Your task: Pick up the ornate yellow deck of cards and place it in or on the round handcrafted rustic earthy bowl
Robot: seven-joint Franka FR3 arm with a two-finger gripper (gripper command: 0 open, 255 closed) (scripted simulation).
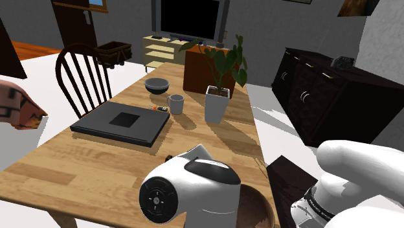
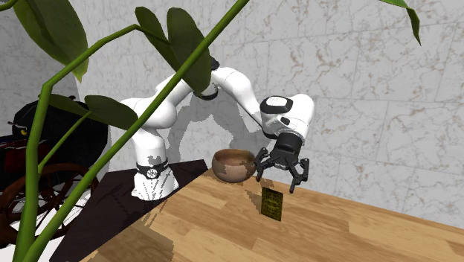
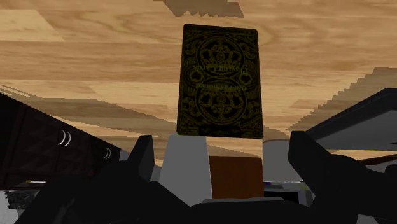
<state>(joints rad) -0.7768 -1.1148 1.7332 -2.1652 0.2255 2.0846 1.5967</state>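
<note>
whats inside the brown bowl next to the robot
Nothing shows in the upper inside of the bowl. Its near wall hides the bottom, and the arm covers part of it in the shoulder view. The card deck stands outside it.

Home living-dining room: television (image 1: 190, 18), wooden table (image 1: 71, 171), chair (image 1: 81, 74).

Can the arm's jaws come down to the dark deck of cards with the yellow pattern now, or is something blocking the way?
Probably yes. The jaws are open and hang just above the deck of cards on the wooden table. The brown bowl sits apart to one side, and nothing lies between the jaws and the deck.
</note>
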